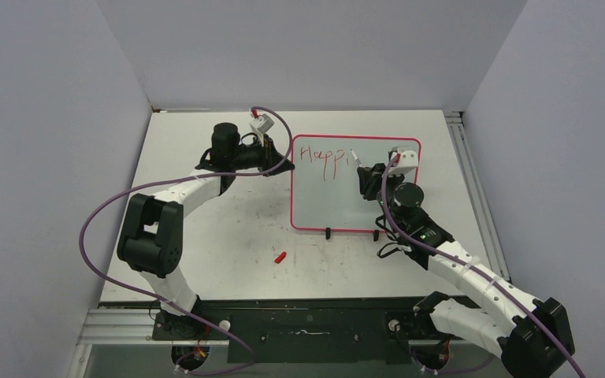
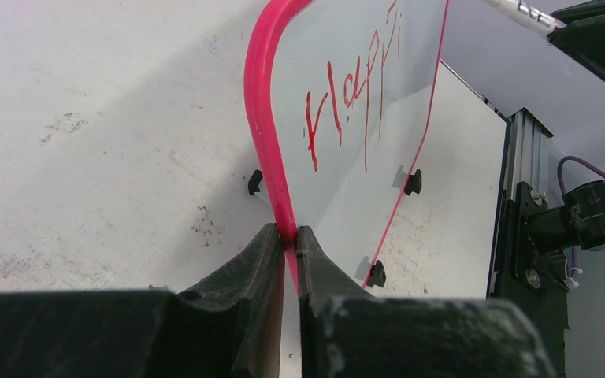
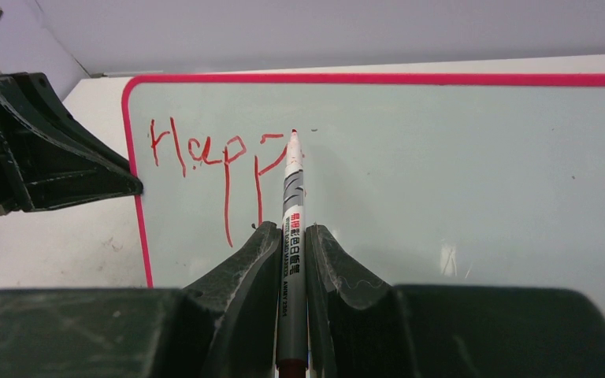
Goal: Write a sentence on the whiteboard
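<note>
The whiteboard (image 1: 339,197) stands upright on the table, pale grey-white with a pink-red rim (image 2: 261,118). Red marker letters of the sentence (image 1: 321,156) read "Happ" plus a short stroke near its top left; they also show in the right wrist view (image 3: 205,153) and the left wrist view (image 2: 345,102). My left gripper (image 2: 290,236) is shut on the board's left rim. My right gripper (image 3: 290,232) is shut on a grey marker (image 3: 291,213), its red tip (image 3: 294,135) at the board just right of the last letter.
A red marker cap (image 1: 280,257) lies on the scuffed white table (image 1: 220,252) in front of the board. Black clip feet (image 2: 413,183) stand along the board's edges. An aluminium rail (image 1: 473,181) runs along the table's right side. Grey walls close in the sides and back.
</note>
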Robot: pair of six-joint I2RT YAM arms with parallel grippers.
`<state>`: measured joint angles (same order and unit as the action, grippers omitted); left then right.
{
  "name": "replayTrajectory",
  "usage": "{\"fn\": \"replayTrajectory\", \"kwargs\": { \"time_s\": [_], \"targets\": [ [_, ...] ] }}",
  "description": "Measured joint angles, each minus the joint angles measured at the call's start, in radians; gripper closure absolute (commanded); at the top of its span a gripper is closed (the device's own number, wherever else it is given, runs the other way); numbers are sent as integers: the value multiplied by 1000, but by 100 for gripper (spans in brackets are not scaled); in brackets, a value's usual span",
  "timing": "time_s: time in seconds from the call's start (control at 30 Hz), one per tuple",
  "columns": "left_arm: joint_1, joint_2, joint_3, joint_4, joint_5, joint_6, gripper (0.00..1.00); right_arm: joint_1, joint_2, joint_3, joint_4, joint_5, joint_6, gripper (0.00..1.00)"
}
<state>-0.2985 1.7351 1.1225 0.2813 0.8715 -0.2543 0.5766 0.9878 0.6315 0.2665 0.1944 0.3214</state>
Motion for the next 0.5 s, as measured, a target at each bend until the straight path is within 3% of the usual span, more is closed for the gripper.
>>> {"fn": "replayTrajectory", "kwargs": {
  "time_s": [0.5],
  "targets": [
    [0, -1, 0, 0, 0, 0, 100, 0, 20, -1, -8, 13, -3, 95]
  ]
}}
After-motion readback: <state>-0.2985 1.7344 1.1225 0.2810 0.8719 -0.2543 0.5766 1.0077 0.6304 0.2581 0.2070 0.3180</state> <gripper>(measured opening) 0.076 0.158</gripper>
